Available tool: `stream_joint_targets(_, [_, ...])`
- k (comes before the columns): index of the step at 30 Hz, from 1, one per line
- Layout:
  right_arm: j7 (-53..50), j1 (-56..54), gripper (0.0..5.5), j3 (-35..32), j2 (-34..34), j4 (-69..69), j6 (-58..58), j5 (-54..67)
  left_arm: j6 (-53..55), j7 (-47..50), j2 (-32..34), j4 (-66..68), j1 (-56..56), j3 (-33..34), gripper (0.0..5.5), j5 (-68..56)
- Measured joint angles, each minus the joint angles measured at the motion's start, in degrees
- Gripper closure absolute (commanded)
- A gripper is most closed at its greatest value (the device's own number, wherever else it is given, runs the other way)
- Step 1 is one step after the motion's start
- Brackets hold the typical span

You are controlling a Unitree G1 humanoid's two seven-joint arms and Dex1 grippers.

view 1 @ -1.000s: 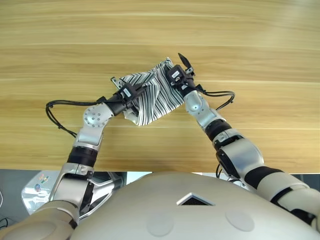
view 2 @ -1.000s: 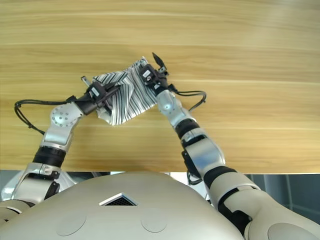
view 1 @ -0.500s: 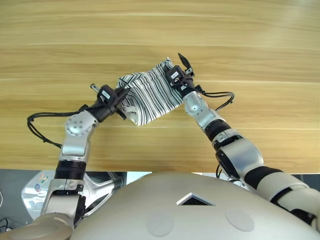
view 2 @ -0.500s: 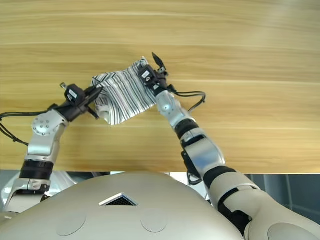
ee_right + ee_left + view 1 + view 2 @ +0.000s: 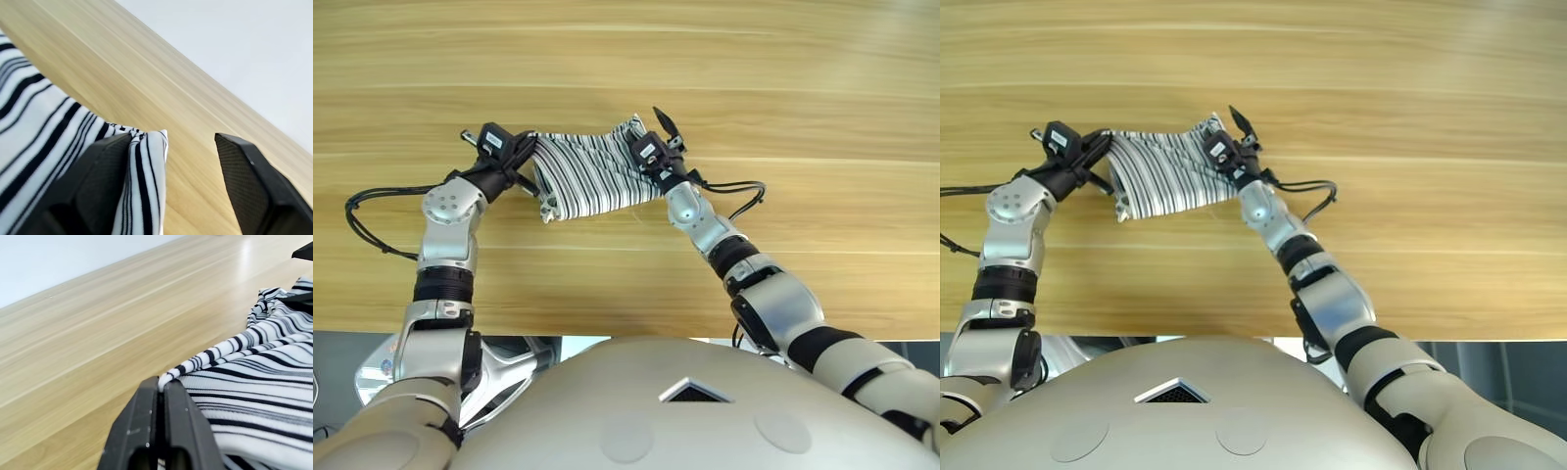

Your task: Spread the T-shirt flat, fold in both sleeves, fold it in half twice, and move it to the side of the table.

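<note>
A black and white striped T-shirt (image 5: pixel 592 174) lies on a long, light brown wooden table (image 5: pixel 626 49). In the head view it sits near the middle of the frame, a little up and to the left. It is not flat. It is bunched into a wide, crumpled band, pulled out between the two grippers. One folded corner sticks out at its lower left.

The left gripper (image 5: pixel 524 152) is at the left end of the shirt, in the upper left part of the frame. In the left wrist view its two black fingers (image 5: pixel 142 421) are pressed together, and they pinch a rolled edge of the striped cloth right at their tips.

The right gripper (image 5: pixel 656 132) is at the right end of the shirt, just above the middle of the frame. Its fingers (image 5: pixel 244 171) are spread wide apart. In the right wrist view one finger touches the shirt's edge, and the cloth is bunched against it. The other finger stands apart from the shirt, with bare wood showing in the gap.

Behind the far edge of the table is a plain pale wall (image 5: pixel 73 254).
</note>
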Motion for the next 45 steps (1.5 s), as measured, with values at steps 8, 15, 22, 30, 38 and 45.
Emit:
stream_joint_targets(8, [-0.66, 0.11, 2.33, 0.11, 0.03, 0.02, -0.03, -0.1, -4.44, -5.58, -0.43, -6.7, 7.22, -1.54, 4.9, -1.7])
stream_joint_targets(15, [-0.82, 0.11, 2.33, 0.12, 0.0, 0.08, -0.17, -0.48, -4.5, -6.12, -0.53, -15.1, 13.54, 1.46, 3.72, -6.51])
stream_joint_targets(22, [-0.82, 0.12, 2.33, 0.1, -0.08, 0.29, -0.71, -0.49, -3.03, 4.22, 1.39, -5.86, 12.82, 11.15, 2.59, -5.69])
stream_joint_targets(30, [11.74, 23.75, 2.33, 3.89, -5.26, -37.46, -4.04, 5.86, -5.06, 8.97, -5.82, -8.0, 11.77, 18.64, 2.59, -15.56])
stream_joint_targets(38, [22.97, 25.78, 2.33, 8.52, -2.24, -43.5, 14.73, 7.86, -3.58, 12.37, -16.18, -17.72, 10.55, 17.46, 2.59, -20.9])
stream_joint_targets(45, [22.14, 13.18, 2.33, 6.47, 1.08, -26.8, 14.17, 9.36, -1.95, 14.43, -17.61, -19.69, 8.01, 17.51, 2.59, -21.7])
